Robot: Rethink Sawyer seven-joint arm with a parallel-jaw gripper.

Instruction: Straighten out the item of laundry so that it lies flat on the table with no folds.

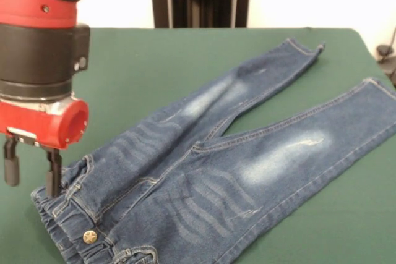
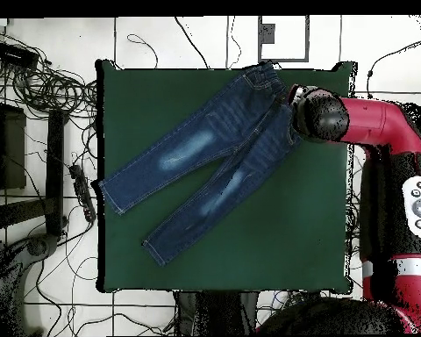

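1. Green cloth covers the table, and beyond its edges the overhead view shows pale floor tiles with loose cables along one side.
2. The jeans lie spread on the table, waistband at the near left of the front view, both legs running toward the far right and parted in a narrow V.
3. Most of the denim looks flat; the elastic waistband is bunched, and the far leg's cuff shows a small turned corner.
4. The gripper hangs from the red and black arm just above the waistband's left corner. Its two fingers stand apart with nothing between them, so the claw is open and empty.
5. Risk: closing on the bunched elastic could catch several layers, and a pull would then drag the whole garment rather than smooth it.
6. Risk: the right leg reaches close to the table's right edge, so a tug that way could send the cuff over the side.
7. Risk: pressing down off-centre could push a new ridge into the hip.
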